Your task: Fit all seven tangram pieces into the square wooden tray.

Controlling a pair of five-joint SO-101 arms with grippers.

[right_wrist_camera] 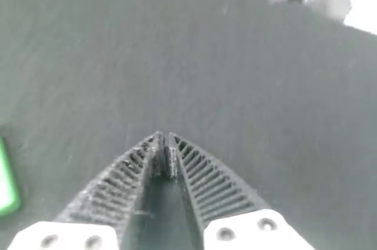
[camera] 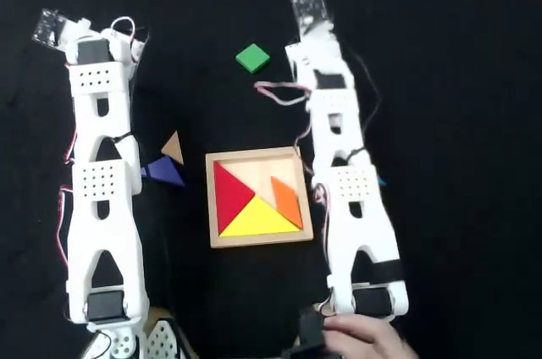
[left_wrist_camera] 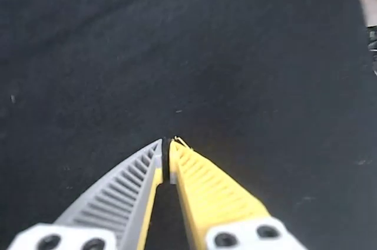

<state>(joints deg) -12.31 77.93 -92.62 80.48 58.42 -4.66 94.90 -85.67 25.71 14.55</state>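
A black-covered bench (camera: 457, 122) takes up nearly the whole high view. Two white jointed arms are laid out along it from the bottom of the frame toward the top: the left arm (camera: 103, 181) down the left side, the right arm (camera: 351, 198) just right of centre. Both are stretched well away from the work, and still moving, in a pose that leaves the middle of the bench unobstructed.

The square wooden tray (camera: 254, 154) sits at the centre of the frame, between the two arms and close beside the right one. Three pieces are lodged in it. A large red triangle (camera: 229, 192) is set against the tray's left wall and a large yellow triangle (camera: 258, 222) against its lower wall. Their slanted edges meet, so the remaining room is kept in one patch. An orange parallelogram (camera: 286, 201) is fitted by the right wall. Bare wood is left at the tray's upper right.

Outside the tray, a green square piece (camera: 252, 58) lies at upper centre, near the right arm's far end. A blue triangle (camera: 163, 173) and a small tan triangle (camera: 173, 149) lie almost touching, between the left arm and the tray. A blue sliver (camera: 381, 181) at the right arm's outer edge may be another piece, though it cannot be made out.

The left gripper (left_wrist_camera: 166, 142) is clenched on nothing over bare bench. The right gripper (right_wrist_camera: 164, 138) is likewise clenched and empty.
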